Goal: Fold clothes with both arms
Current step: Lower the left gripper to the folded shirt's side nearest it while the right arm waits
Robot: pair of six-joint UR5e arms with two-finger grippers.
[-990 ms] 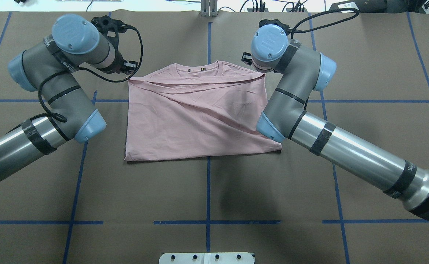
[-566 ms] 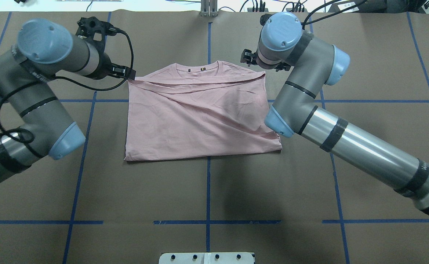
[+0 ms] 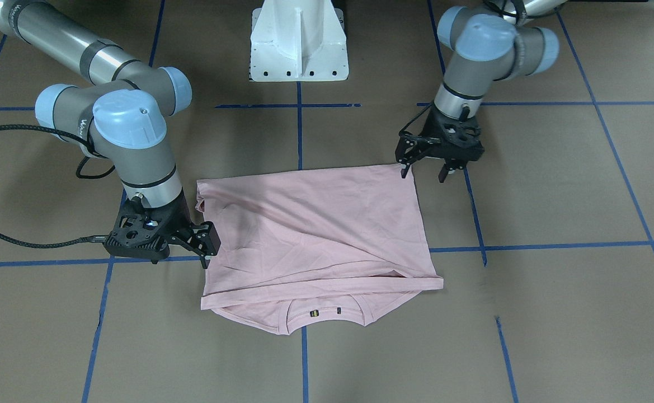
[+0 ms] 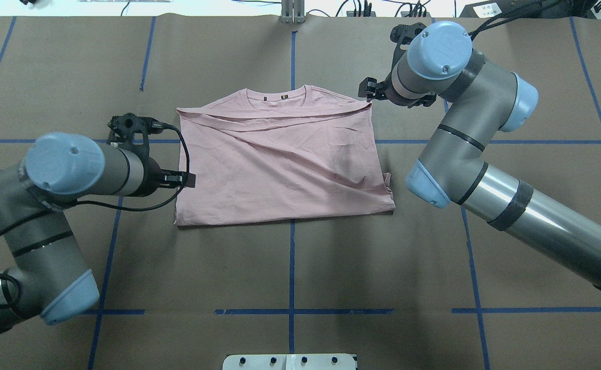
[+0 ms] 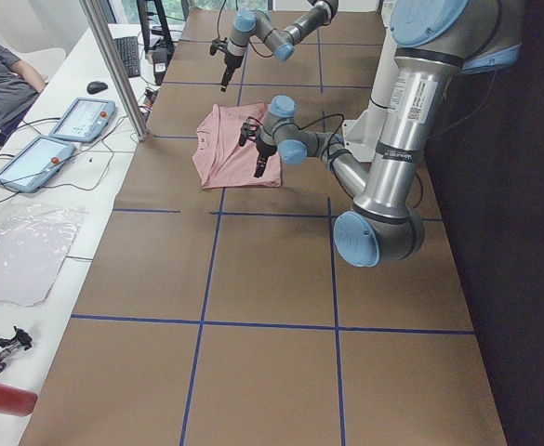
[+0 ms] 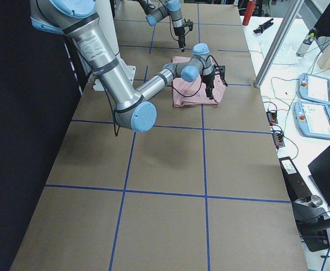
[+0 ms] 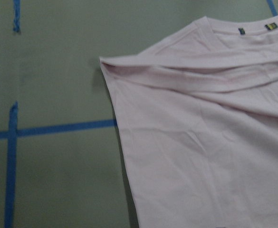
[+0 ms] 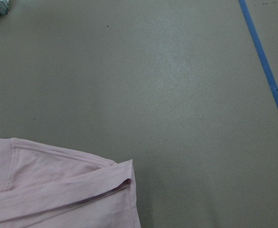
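While T-shirt (image 4: 279,159) lies between, L gripper (image 3: 423,176), R gripper (image 3: 209,247) beside edges; both spread, empty.

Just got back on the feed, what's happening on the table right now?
The pink T-shirt lies partly folded on the table, collar away from the robot. The left gripper hangs open at the shirt's left edge; the right gripper hangs open beside the far right corner by the collar. Neither holds the cloth.
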